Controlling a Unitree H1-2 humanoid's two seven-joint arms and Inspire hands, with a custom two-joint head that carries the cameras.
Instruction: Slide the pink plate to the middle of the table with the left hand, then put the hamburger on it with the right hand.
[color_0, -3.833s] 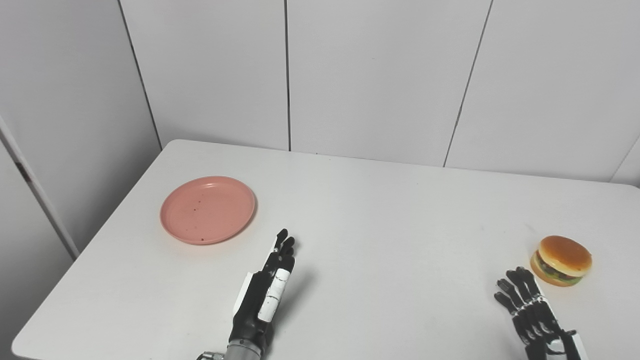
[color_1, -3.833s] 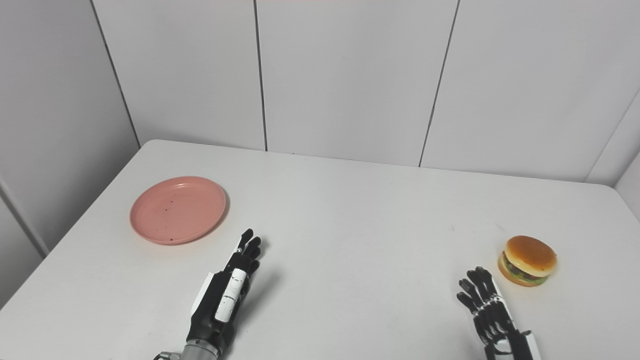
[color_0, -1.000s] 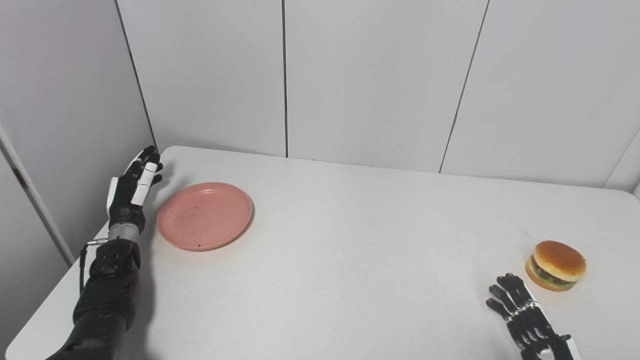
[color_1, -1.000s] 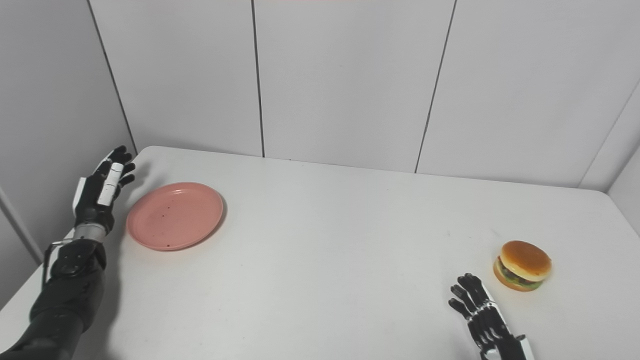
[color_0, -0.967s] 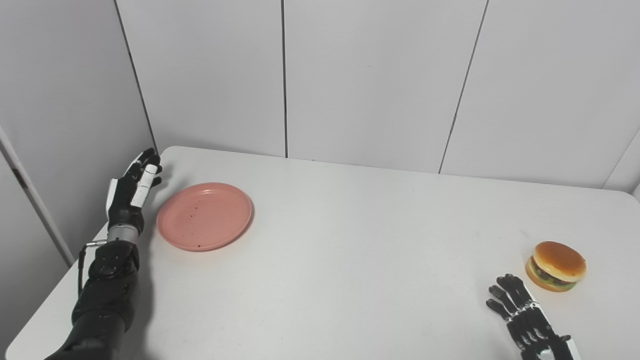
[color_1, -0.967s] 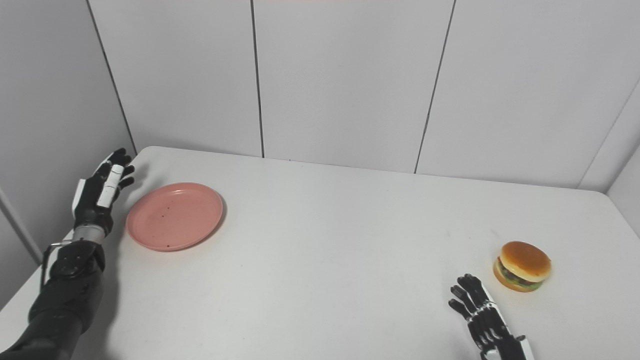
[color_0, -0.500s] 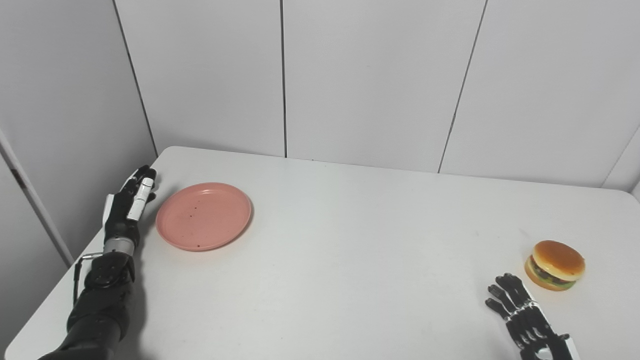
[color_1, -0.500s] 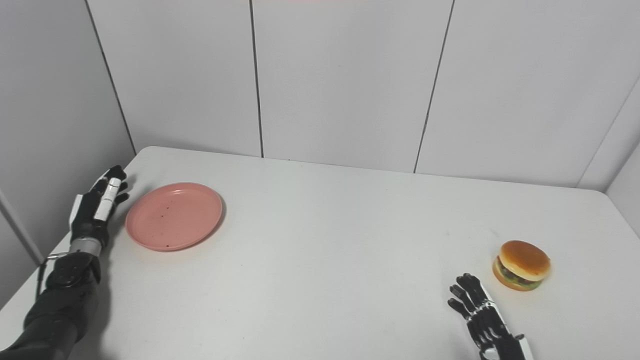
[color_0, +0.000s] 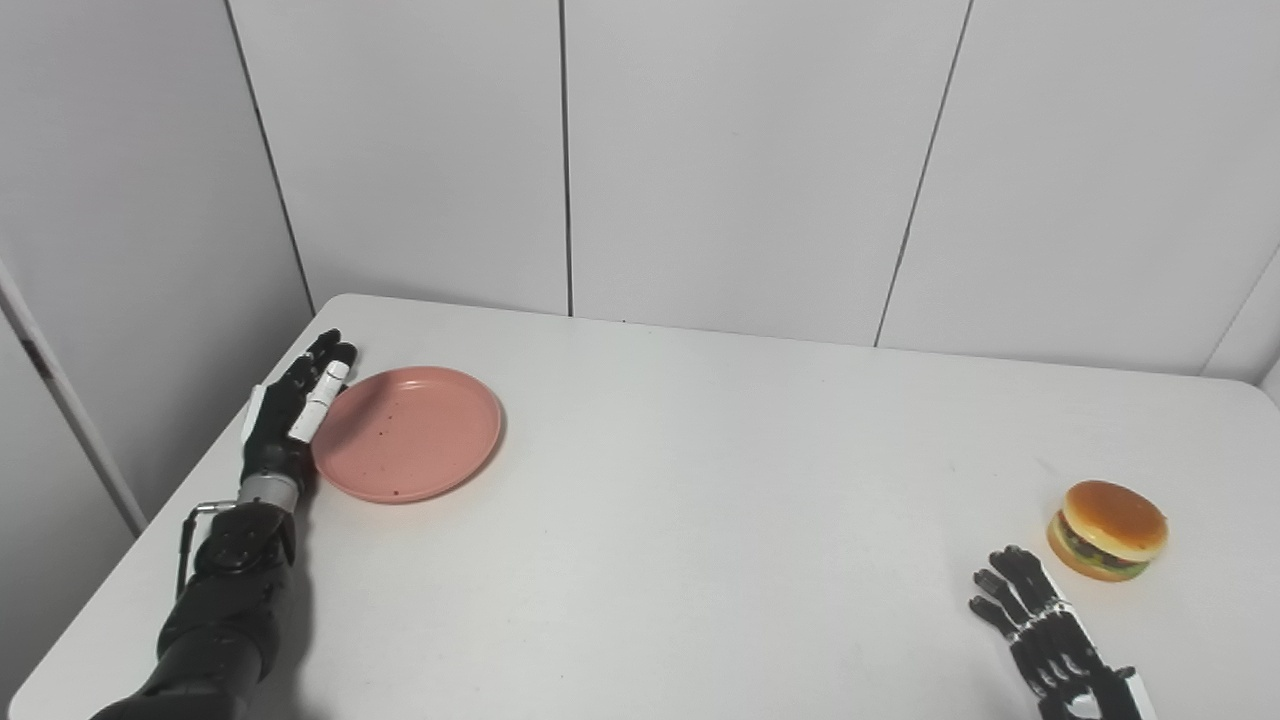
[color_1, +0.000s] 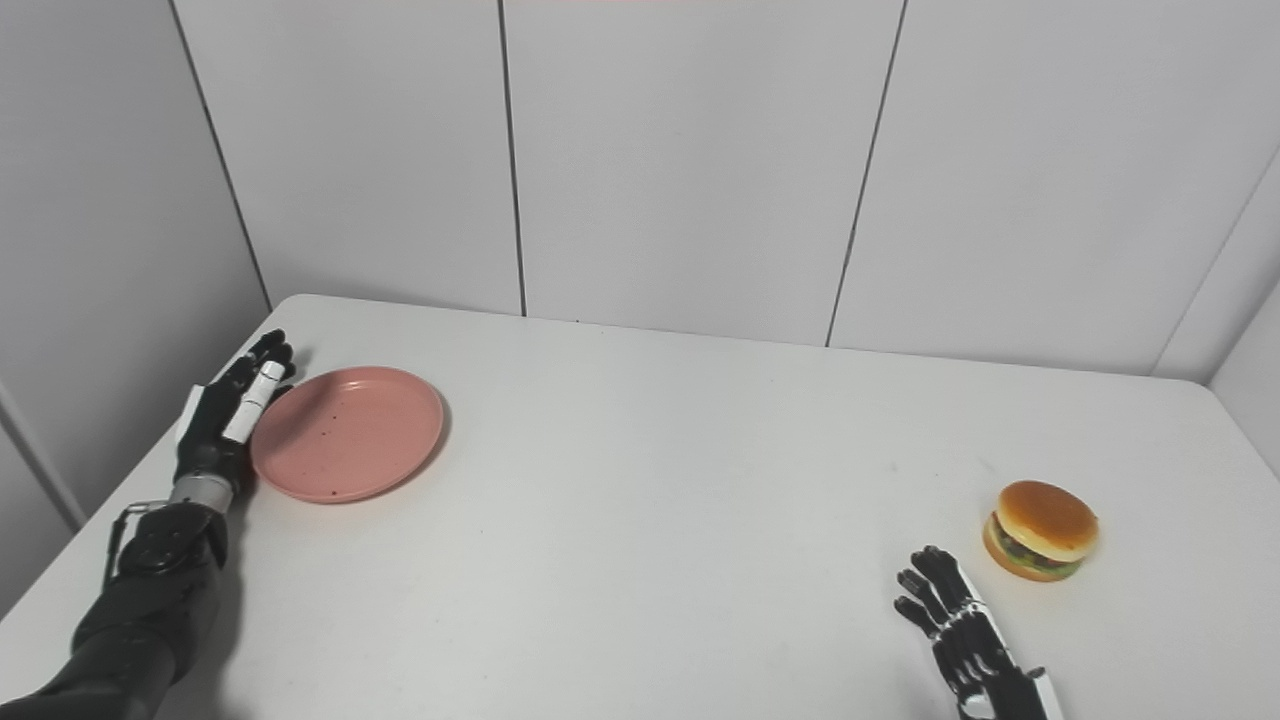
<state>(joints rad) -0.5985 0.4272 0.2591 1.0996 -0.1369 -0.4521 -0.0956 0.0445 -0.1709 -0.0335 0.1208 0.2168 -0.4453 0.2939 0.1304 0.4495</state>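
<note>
White table (color_0: 700, 520) backed by grey wall panels (color_0: 750, 160); the stretch of tabletop between the pink plate (color_0: 415, 435) and the hamburger (color_0: 1107, 528) is bare. Plate lies flat, rim up, at the table's far-left area, round so no long axis to report; left hand (color_0: 290, 415) sits against its left rim, fingers extended and close together, pointing away from the robot, holding nothing; contact with the rim looks likely but cannot be confirmed. Hamburger sits upright, bun top up, near the right edge; right hand (color_0: 1045, 640) rests just beside it on the near side, apart from it, fingers spread and empty.
</note>
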